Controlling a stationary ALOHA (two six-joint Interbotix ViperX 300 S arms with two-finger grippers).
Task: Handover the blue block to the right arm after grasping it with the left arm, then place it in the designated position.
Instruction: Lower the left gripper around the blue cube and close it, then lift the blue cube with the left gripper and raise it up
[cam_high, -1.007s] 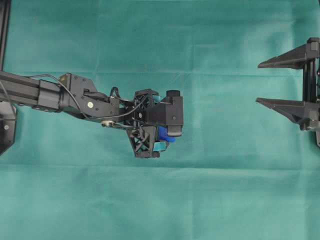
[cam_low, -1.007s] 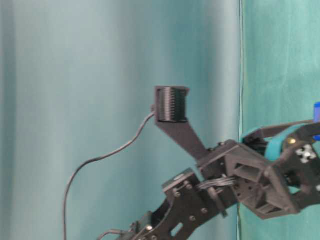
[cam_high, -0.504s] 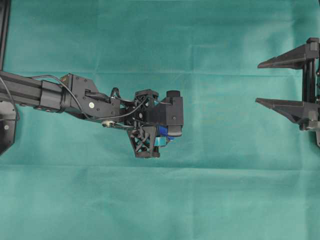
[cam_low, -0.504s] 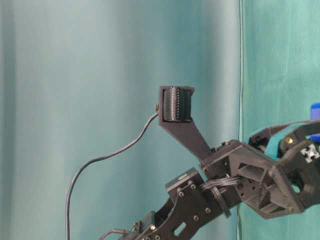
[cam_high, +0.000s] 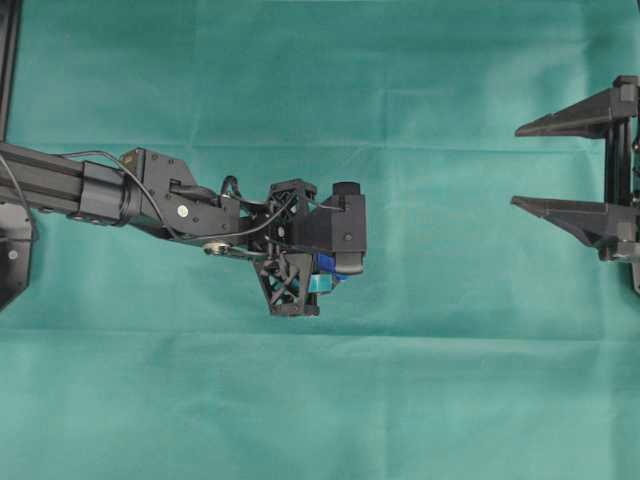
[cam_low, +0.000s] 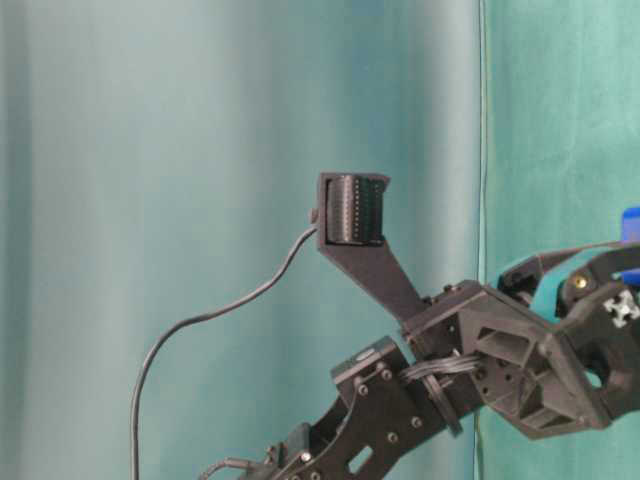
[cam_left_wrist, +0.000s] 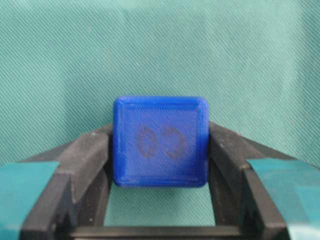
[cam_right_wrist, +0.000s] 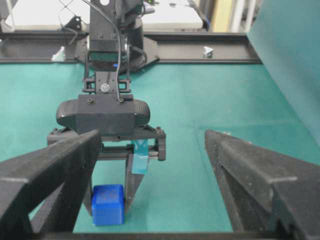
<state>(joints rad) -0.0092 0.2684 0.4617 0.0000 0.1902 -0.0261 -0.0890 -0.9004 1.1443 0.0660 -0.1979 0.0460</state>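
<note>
Left gripper (cam_left_wrist: 160, 150), teal-taped fingers, is clamped on the blue block (cam_left_wrist: 160, 141): both black pads press its side faces at frame centre of the left wrist view, embossed face toward the camera, green cloth (cam_high: 450, 380) behind. Overhead, block and gripper sit near the centre. Right gripper (cam_high: 525, 165), at the right edge, is spread wide and holds nothing, well apart.
</note>
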